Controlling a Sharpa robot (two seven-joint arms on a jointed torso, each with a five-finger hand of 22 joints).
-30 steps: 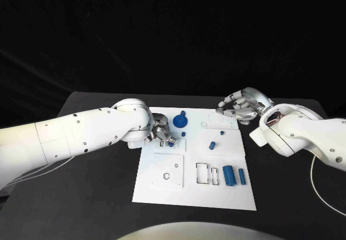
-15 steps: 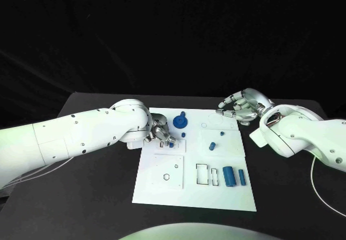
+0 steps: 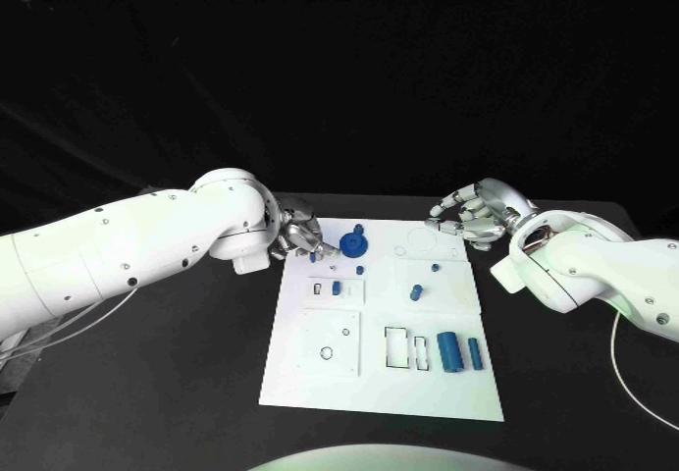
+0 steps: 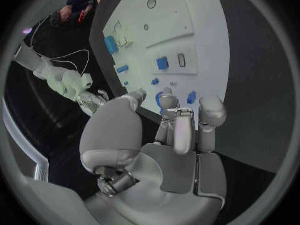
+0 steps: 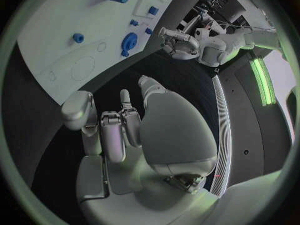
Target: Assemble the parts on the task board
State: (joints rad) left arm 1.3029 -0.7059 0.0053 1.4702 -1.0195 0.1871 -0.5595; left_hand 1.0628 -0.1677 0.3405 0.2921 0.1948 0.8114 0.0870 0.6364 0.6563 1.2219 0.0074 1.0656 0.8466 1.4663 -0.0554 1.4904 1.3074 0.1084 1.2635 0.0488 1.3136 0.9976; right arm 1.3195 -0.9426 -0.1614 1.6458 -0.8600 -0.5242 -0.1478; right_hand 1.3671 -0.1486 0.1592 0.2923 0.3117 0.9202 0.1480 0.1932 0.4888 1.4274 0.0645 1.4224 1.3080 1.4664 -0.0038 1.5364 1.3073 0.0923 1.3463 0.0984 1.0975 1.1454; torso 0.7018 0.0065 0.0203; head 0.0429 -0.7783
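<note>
Fingers of the left hand (image 3: pixel 300 238) are curled loosely inward over the board's far left edge and hold nothing; the left wrist view shows their tips (image 4: pixel 185 130) apart from one another, above the white plate. Fingers of the right hand (image 3: pixel 474 217) are likewise bent in with gaps between them, empty, hovering beside the far right corner of the task board (image 3: pixel 382 388).

That board lies in the middle of the desk. On it, going down in size: a round blue disc with a small tab (image 3: pixel 354 238) at the far end near the left hand, two blue cylinders (image 3: pixel 450 351) lying side by side at the near right (one thicker than the other), a blue peg (image 3: pixel 416 291) lying mid-board, a blue block (image 3: pixel 336 287) seated in a raised square panel, and tiny blue studs (image 3: pixel 362 268) behind it.

The right wrist view shows faint circle outlines (image 5: pixel 82 67) on the plate near that hand, and the left hand across the board.
</note>
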